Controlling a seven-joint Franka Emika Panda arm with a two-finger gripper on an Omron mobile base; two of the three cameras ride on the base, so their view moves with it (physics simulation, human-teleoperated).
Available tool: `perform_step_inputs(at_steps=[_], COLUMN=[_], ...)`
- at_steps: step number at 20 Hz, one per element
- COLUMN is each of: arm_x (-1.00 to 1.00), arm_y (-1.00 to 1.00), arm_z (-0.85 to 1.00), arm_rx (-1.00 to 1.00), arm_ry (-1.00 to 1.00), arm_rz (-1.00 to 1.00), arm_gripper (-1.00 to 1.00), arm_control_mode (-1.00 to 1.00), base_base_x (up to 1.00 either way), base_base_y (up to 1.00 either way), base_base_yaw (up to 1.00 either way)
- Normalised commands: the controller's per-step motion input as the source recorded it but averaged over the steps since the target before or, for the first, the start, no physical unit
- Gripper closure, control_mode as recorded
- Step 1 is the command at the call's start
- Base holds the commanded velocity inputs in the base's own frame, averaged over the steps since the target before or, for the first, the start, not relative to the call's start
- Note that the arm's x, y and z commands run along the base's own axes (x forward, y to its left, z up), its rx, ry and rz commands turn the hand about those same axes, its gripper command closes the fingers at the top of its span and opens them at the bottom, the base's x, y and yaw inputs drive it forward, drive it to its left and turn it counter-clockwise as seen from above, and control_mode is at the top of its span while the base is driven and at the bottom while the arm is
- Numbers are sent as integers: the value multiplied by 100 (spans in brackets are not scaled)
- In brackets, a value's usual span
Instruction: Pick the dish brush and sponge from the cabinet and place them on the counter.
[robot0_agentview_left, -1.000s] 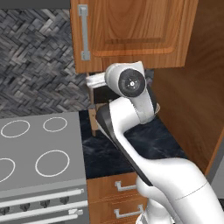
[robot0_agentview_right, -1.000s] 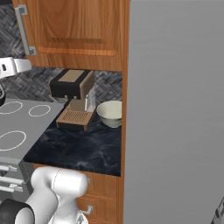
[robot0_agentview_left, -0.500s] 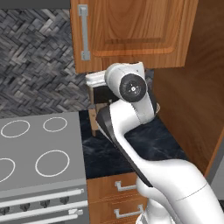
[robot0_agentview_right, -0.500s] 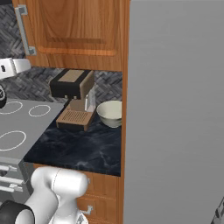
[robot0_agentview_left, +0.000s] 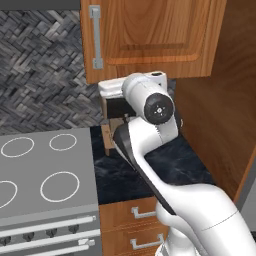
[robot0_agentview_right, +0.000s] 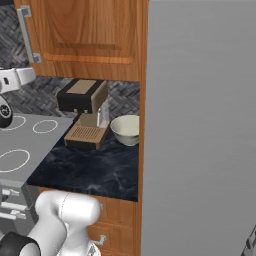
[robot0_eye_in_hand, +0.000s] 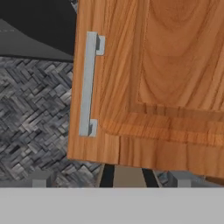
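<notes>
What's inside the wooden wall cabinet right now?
Cannot be seen: the cabinet door is shut, its grey handle untouched, hiding any contents.

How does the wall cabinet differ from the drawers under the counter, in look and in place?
The cabinet hangs on the wall above the counter; the drawers sit below it. The cabinet has one tall panelled door with an upright grey bar handle; the drawers have low flat fronts, each with a short level handle. Both are of warm brown wood, have grey metal handles and are shut.
</notes>
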Motion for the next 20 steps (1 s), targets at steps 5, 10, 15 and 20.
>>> perform_step_inputs(at_steps=[5,10,15,20], arm_x=[17,29,30,31], arm_y=[10,17,17,16], arm_z=[13,10,8,11], arm_rx=[4,2,2,2], arm_ry=[-13,-12,-9,-8], arm_rz=[2,1,0,0], arm_gripper=[-100,-100,-100,-100], arm_control_mode=[-100,-100,-100,-100], base_base_x=[0,0,0,0], base_base_y=[0,0,0,0], base_base_yaw=[0,0,0,0])
